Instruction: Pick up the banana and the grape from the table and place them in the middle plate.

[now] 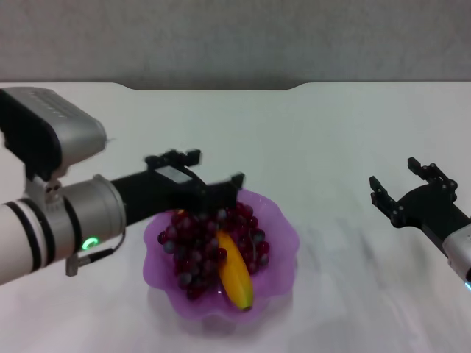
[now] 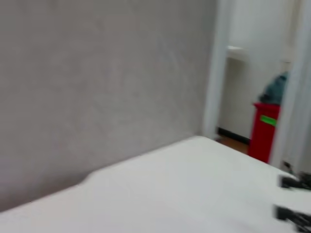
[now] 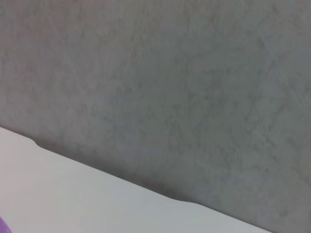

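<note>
The grape (image 1: 193,246) bunch lies inside the middle plate (image 1: 283,235), a translucent purple dish with a wavy rim, on the table (image 1: 324,140). The banana (image 1: 235,276) rests in the same dish, against the bunch on the side toward my right arm. My left gripper (image 1: 217,170) hovers over the dish's far rim, open and holding nothing. My right gripper (image 1: 401,180) hangs open above bare table well to the right of the dish, also holding nothing; its dark fingers (image 2: 291,213) show in the left wrist view. A sliver of the plate (image 3: 1,226) shows in the right wrist view.
A grey wall (image 1: 235,37) runs behind the table's notched far edge (image 1: 213,88). In the left wrist view, a red bin (image 2: 264,131) stands on the floor beyond the table's corner, beside a doorway.
</note>
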`<state>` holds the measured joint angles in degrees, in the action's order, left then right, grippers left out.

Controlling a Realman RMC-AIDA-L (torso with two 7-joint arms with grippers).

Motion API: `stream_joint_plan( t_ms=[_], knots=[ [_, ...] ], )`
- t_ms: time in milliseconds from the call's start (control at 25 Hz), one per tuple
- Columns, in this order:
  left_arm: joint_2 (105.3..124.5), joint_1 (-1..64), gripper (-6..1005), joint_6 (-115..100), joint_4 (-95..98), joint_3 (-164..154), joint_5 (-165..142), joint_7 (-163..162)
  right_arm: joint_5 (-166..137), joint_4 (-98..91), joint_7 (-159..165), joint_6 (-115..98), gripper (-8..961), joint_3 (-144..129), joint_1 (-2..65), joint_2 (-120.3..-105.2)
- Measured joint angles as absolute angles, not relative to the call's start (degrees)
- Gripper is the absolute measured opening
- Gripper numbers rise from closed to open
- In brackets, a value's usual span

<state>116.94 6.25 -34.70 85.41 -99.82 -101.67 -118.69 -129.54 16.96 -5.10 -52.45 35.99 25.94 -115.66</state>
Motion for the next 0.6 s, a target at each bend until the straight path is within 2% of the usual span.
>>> stream_joint_plan(
  t_ms=[280,600],
  knots=[
    [116.99,5.04,889,-20.26,81.79,-99.43,-96.58,-116.64,-129.55,17.05,-5.10,-52.51,733,36.04,25.89,-115.66],
    [117.03,9.72,884,6.34,70.38,-106.18,-96.95,-117.11,-129.55,17.39,-5.09,-52.51,733,36.06,25.93,-115.66]
  ],
)
